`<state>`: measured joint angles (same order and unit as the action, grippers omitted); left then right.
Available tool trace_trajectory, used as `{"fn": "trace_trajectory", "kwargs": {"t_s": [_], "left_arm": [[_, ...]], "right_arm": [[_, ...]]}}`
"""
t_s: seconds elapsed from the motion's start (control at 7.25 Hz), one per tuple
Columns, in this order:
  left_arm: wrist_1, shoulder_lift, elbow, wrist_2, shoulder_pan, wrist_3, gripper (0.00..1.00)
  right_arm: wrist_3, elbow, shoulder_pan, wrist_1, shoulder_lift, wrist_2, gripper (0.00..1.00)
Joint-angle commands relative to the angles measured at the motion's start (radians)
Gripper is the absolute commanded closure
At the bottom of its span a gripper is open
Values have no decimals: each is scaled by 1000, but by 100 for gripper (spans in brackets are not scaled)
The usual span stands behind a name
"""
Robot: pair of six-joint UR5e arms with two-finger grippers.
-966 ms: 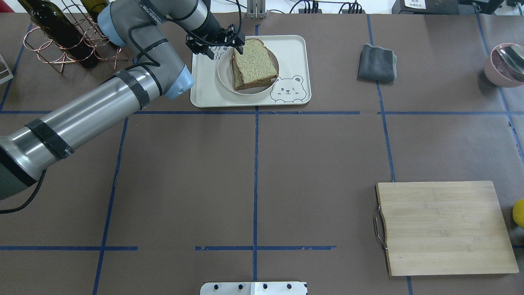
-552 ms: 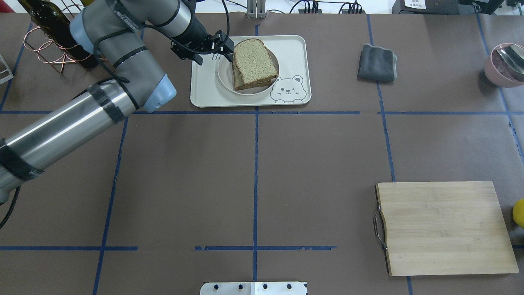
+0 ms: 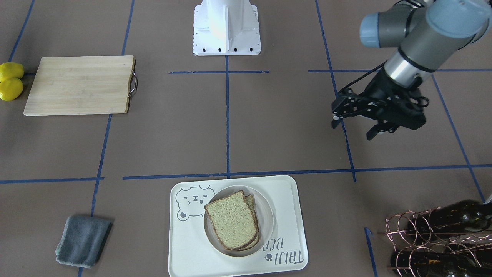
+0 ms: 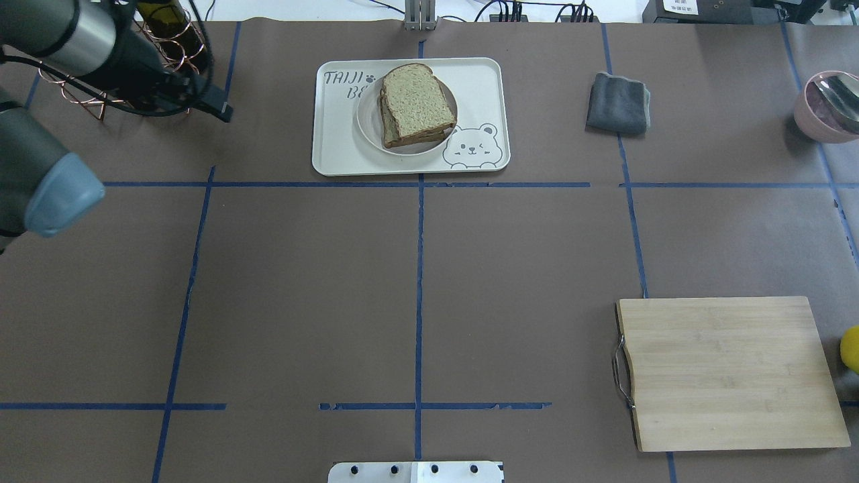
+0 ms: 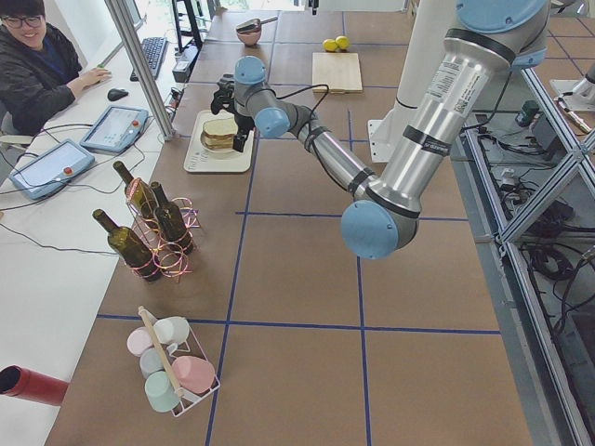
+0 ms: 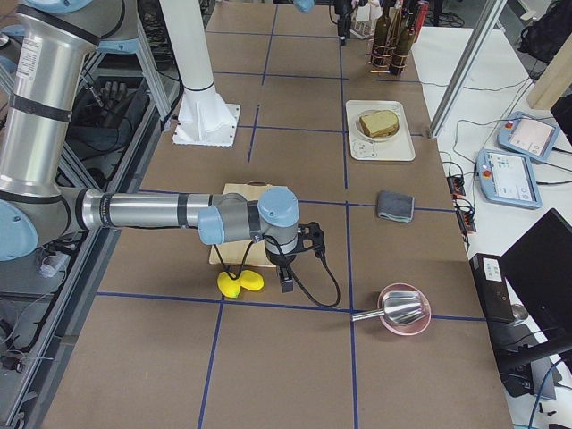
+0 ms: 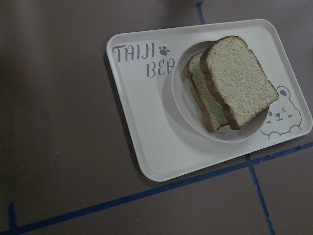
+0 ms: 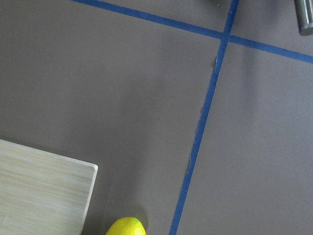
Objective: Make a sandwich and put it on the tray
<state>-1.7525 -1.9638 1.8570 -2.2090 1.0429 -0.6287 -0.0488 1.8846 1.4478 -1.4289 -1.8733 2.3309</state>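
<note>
The sandwich (image 4: 416, 100) is two stacked slices of speckled tan bread with dark crust, lying on a small round white dish (image 4: 368, 127) on the cream bear tray (image 4: 335, 151). No egg shows. The sandwich (image 3: 230, 219) and tray (image 3: 184, 246) also show in the front view, and fill the left wrist view (image 7: 237, 85). My left gripper (image 3: 353, 130) is open and empty, hanging above the table well off the tray's side, near the wine rack (image 4: 216, 107). My right gripper (image 6: 288, 268) hangs by the cutting board's corner; it is open.
A copper wine rack with bottles (image 3: 434, 238) stands beside my left gripper. A grey cloth (image 4: 617, 102) lies right of the tray. A wooden cutting board (image 4: 728, 372), two lemons (image 3: 10, 80) and a pink bowl with a spoon (image 4: 825, 107) are on the right side.
My left gripper has pulled away from the sandwich's edge and moved left toward the wine rack. The sandwich stays on the dish.
</note>
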Motion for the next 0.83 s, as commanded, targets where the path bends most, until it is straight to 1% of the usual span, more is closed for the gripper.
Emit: {"fn": "trace_trajectory", "kwargs": {"t_s": [0.0, 0.14, 0.28, 0.41, 0.55, 0.69], "left_arm": [[109, 211, 96, -1, 116, 330, 0], [111, 312, 85, -11, 209, 526, 0], [129, 382, 59, -27, 317, 638, 0], [130, 493, 30, -49, 345, 706, 0], [137, 526, 13, -84, 394, 727, 0], [140, 540, -51, -93, 507, 727, 0]], "right_arm": [[-6, -51, 0, 1, 23, -1, 0], [-6, -77, 0, 1, 46, -1, 0], [-8, -78, 0, 2, 49, -1, 0], [-9, -75, 0, 2, 49, 1, 0], [-6, -68, 0, 2, 49, 4, 0], [-8, -70, 0, 2, 49, 5, 0]]}}
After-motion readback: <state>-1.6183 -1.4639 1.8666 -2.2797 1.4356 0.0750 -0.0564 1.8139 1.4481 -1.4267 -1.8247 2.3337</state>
